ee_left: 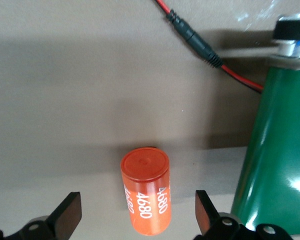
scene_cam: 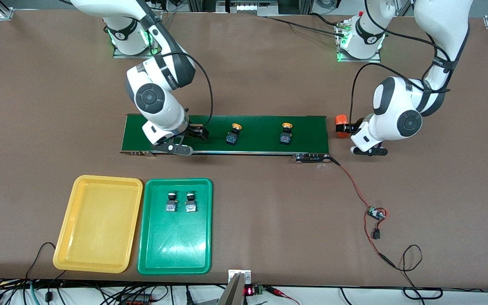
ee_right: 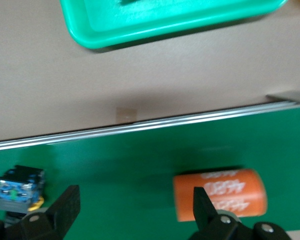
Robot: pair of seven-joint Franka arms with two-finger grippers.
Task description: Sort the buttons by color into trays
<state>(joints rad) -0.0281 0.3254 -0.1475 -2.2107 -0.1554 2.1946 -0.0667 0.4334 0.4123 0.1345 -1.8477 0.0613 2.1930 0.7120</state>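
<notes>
Half done: 2 green-capped buttons (scene_cam: 179, 202) lie in the green tray (scene_cam: 175, 258) at lower left, the yellow tray (scene_cam: 95, 254) is empty, 2 yellow-capped buttons (scene_cam: 233, 134) wait mid-frame on the conveyor belt (scene_cam: 261, 140), and the right gripper (scene_cam: 193, 134) and left gripper (scene_cam: 345, 127) are open, holding nothing.

The front view looks down from high across the table (scene_cam: 269, 76), with both robot bases at twelve o'clock, and it takes in the whole conveyor belt (scene_cam: 261, 127) and both trays. The left wrist view looks down from very near at an orange cylinder (ee_left: 145, 197) beside the belt's end (ee_left: 275, 150), which the front view shows at three o'clock of the belt (scene_cam: 340, 126). The right wrist view looks down, also very near, on the belt (ee_right: 140, 165), a second orange cylinder (ee_right: 235, 192) and the green tray's rim (ee_right: 140, 32), which the front view shares (scene_cam: 175, 183).
</notes>
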